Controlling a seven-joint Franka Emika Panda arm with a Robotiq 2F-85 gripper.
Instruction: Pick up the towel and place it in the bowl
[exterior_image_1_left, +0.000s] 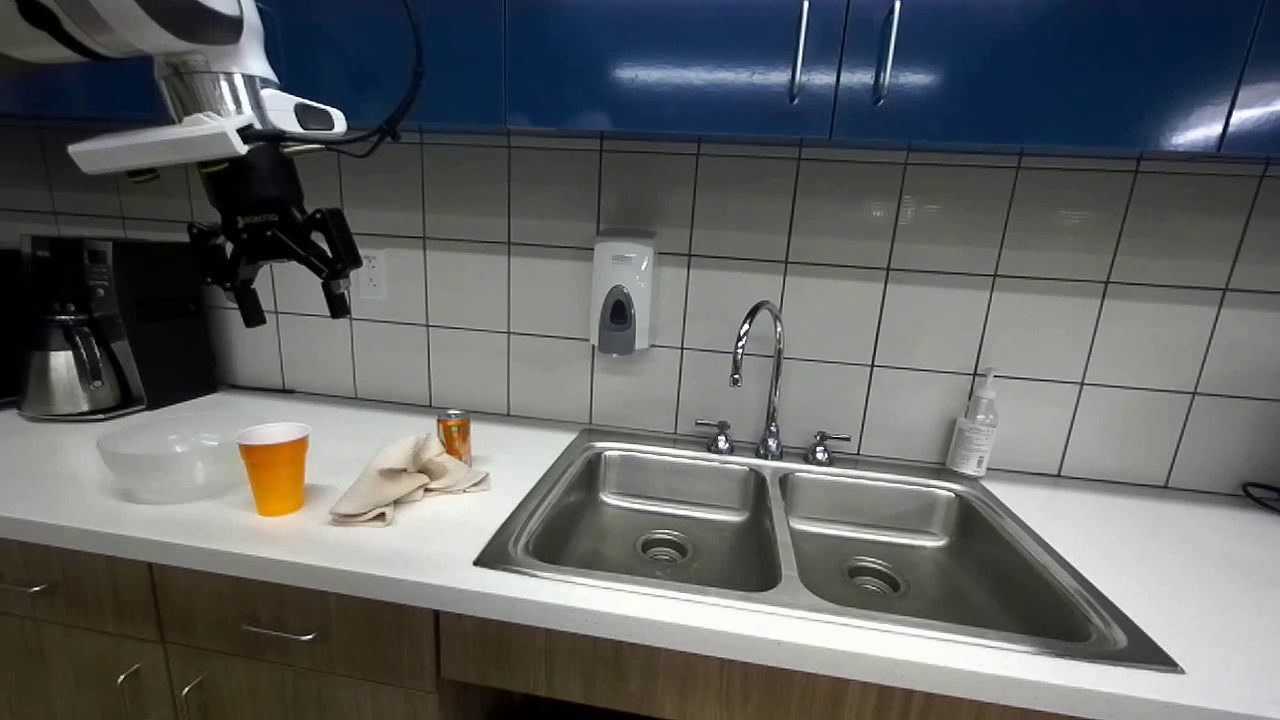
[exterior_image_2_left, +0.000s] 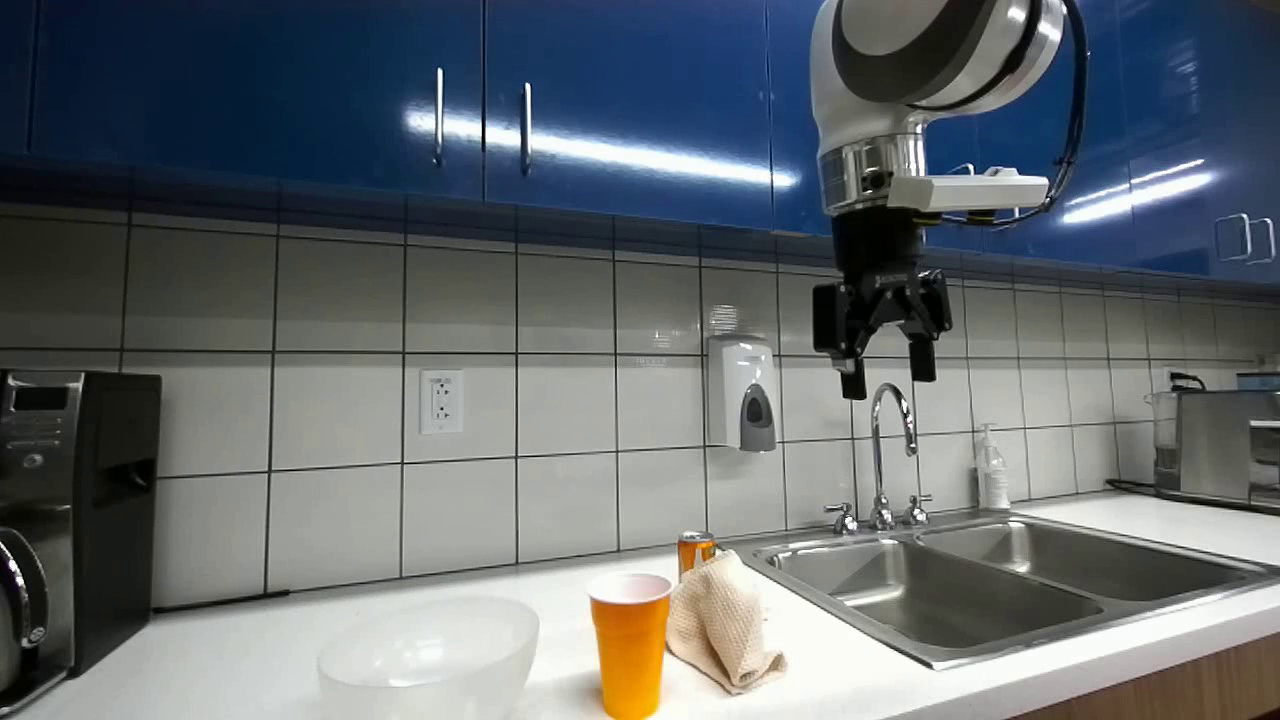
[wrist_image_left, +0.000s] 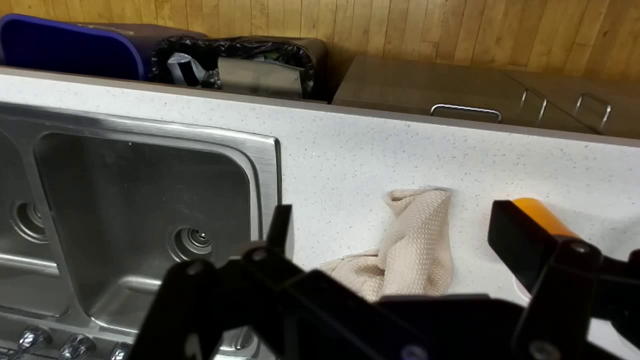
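I have the claw (exterior_image_1_left: 294, 303) hanging well above the surface (wrist_image_left: 340, 175), fingers spread wide and holding nothing; I read this as the approach, the grasp not yet made. The beige towel (wrist_image_left: 420, 240) lies crumpled on that surface between the orange plastic cup (exterior_image_2_left: 630, 645) and the double-basin sink (exterior_image_1_left: 785, 535), with an orange can (exterior_image_1_left: 455, 435) just behind it in both exterior views; whether those two touch I cannot tell. What I steer by is the wrist view: there the towel shows in the gap between the fingers, below them, its thick main fold running across the line along which they would close. So I judge the wrist turn about right for pinching that ridge, though it sits a little nearer the finger on the cup side, which asks for a small shift that way as I come down. The outer finger could clip the cup. The translucent bowl (exterior_image_1_left: 165, 480) stands beyond the cup, away from the sink, so I'd carry the towel high over the cup's rim to reach it.
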